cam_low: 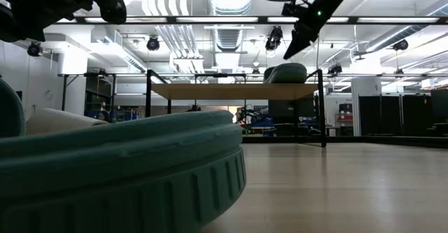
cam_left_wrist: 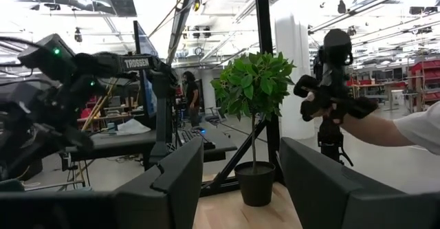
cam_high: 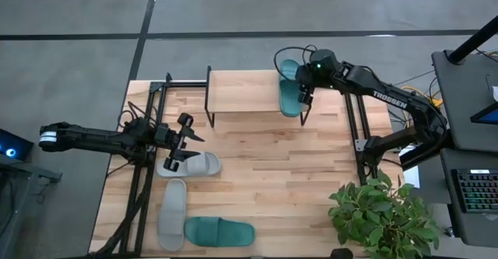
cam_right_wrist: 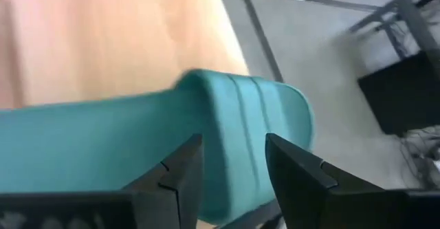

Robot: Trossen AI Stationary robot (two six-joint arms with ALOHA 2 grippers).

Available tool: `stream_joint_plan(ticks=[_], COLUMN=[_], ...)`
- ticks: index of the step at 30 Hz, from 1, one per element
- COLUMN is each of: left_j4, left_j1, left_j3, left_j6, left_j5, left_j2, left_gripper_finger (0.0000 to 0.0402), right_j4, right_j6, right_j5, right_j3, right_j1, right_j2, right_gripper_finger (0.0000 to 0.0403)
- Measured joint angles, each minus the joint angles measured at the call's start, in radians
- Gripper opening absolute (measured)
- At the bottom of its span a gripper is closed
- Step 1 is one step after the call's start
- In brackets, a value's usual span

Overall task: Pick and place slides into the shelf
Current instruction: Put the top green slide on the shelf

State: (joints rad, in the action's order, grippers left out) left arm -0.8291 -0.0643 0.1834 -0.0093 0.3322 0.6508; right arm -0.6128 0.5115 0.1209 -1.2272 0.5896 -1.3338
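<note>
The shelf (cam_high: 241,92) (cam_low: 231,91) stands at the table's far edge. One teal slide (cam_high: 289,88) (cam_low: 285,72) (cam_right_wrist: 137,146) lies flat on the shelf's right end. My right gripper (cam_high: 305,97) (cam_low: 295,45) (cam_right_wrist: 234,167) hangs open just above it, fingers slanting down and clear of it. My left gripper (cam_high: 191,142) (cam_left_wrist: 240,181) is open and level above the table, over a grey slide (cam_high: 191,164) (cam_low: 56,121). A second grey slide (cam_high: 173,212) and the other teal slide (cam_high: 219,230) (cam_low: 126,170) lie sole-down near the table's near-left corner.
A potted plant (cam_high: 381,216) (cam_left_wrist: 254,84) stands at the table's near-right corner. Black frame posts (cam_high: 362,134) flank the table on both sides. The left part of the shelf top is bare. A person's sleeve and hand (cam_left_wrist: 399,129) show beyond the table's near side.
</note>
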Motion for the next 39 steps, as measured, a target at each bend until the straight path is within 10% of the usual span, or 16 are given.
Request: stream_joint_plan(ticks=[11, 20, 39], left_j4=[0.001, 0.001, 0.001], left_j1=[0.0, 0.0, 0.0], left_j3=[0.0, 0.0, 0.0], left_j6=[0.0, 0.0, 0.0], left_j5=[0.0, 0.0, 0.0], left_j2=[0.001, 0.001, 0.001], left_gripper_finger=[0.0178, 0.0178, 0.0178], right_j4=[-0.091, -0.175, -0.248], right_j6=[-0.024, -0.056, -0.211], right_j5=[0.024, 0.252, 0.273], right_j3=[-0.042, -0.041, 0.015], right_j1=[-0.209, -0.401, -0.513], right_j2=[0.005, 0.007, 0.043], right_gripper_finger=[0.0129, 0.0129, 0.0125])
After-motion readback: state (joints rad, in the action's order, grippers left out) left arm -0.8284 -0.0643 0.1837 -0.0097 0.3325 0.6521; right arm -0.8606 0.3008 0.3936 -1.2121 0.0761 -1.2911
